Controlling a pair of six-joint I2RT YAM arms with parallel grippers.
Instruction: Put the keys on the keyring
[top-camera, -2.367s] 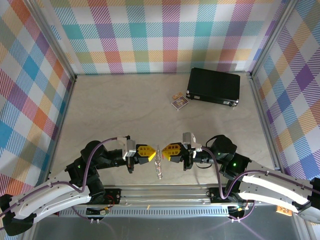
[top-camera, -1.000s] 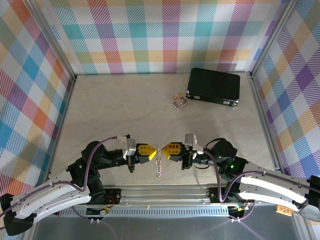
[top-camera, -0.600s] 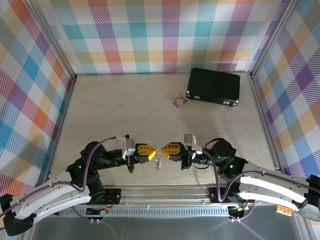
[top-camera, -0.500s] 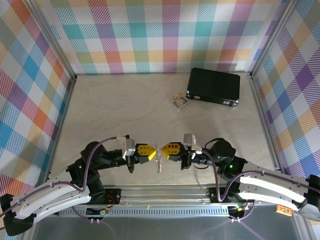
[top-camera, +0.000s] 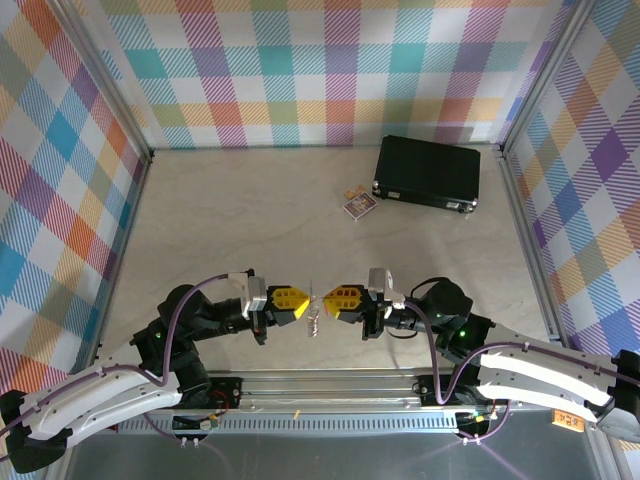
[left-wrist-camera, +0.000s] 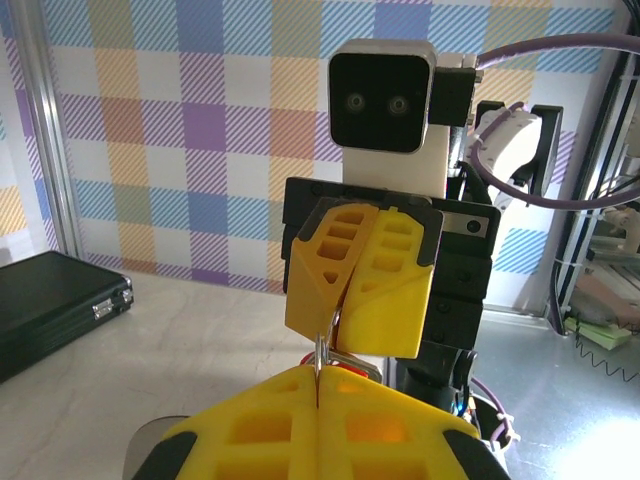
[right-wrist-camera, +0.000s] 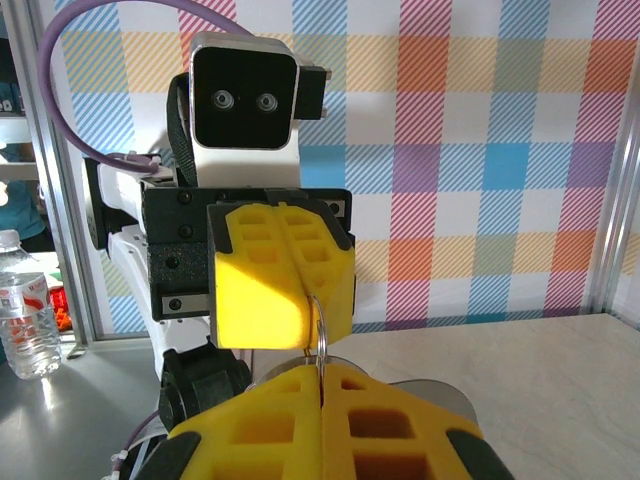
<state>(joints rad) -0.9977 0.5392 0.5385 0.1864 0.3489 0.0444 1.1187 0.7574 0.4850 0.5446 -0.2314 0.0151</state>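
My left gripper (top-camera: 304, 305) and right gripper (top-camera: 329, 302) meet tip to tip above the table's near edge, both shut on the thin grey keyring (top-camera: 315, 317) between them, its chain dangling just below. In the left wrist view the keyring's wire (left-wrist-camera: 323, 352) runs from my shut left gripper (left-wrist-camera: 318, 374) up into the right gripper (left-wrist-camera: 346, 300). Beside the wire lies the keys' small red-headed piece (left-wrist-camera: 356, 362), partly hidden behind my fingertips. In the right wrist view the ring (right-wrist-camera: 322, 330) spans from my right gripper (right-wrist-camera: 320, 368) to the left gripper (right-wrist-camera: 303, 290).
A black rectangular case (top-camera: 428, 172) lies at the back right, with a small printed card packet (top-camera: 359, 203) to its left. A metal rail (top-camera: 320, 385) runs along the near edge under the arms. Checked walls close in three sides.
Both grippers stayed shut and close together and drifted slightly away from the near edge. The chain hanging below the ring has swung and now shows shorter.
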